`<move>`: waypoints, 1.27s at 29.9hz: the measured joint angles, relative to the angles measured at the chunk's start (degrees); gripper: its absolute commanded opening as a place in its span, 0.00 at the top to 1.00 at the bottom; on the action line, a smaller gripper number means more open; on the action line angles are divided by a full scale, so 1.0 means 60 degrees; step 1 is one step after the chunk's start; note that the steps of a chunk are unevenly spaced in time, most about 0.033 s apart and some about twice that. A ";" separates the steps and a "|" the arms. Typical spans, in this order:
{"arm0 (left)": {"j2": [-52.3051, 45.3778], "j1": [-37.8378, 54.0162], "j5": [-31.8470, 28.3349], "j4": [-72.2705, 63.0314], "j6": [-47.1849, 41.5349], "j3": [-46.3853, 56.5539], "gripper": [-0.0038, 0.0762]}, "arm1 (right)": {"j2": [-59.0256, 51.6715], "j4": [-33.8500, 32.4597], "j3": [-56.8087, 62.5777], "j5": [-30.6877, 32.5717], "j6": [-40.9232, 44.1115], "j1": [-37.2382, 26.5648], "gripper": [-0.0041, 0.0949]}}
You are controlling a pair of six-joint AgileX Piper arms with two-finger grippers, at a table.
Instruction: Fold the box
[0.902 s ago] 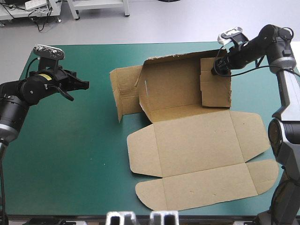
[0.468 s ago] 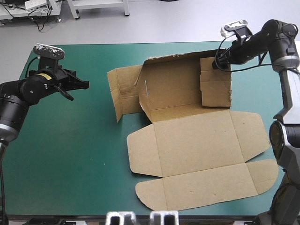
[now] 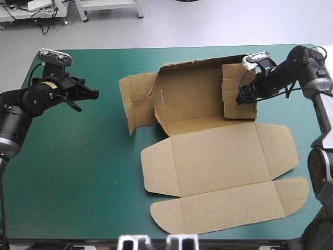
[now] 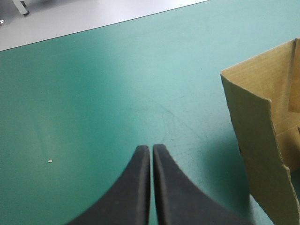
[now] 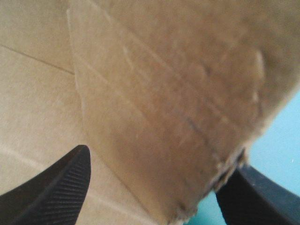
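**High view.** The box (image 3: pixel 223 156), a cut sheet of matt brown board with rounded flaps, lies on the tabletop (image 3: pixel 78 172). Its far walls are raised, its lid lies flat, and the lid's long axis runs from left to right. The left pincer (image 3: pixel 95 94), on a nearly level arm, hovers with the box well apart ahead of it. The right pincer (image 3: pixel 241 99), on an arm angled downward, meets the raised right wall.

**Left wrist view.** The black fingers (image 4: pixel 136 187) press together in one pointed arch. A raised box corner stands ahead, to one side.

**Right wrist view.** The ribbed fingers stand wide apart, with the wall's frayed edge between them.
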 measured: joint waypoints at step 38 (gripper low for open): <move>0.0556 0.1054 -0.0145 -0.2431 0.0501 0.0000 0.58 | 0.1530 0.1209 -0.3973 0.0528 -0.0180 -0.0355 0.98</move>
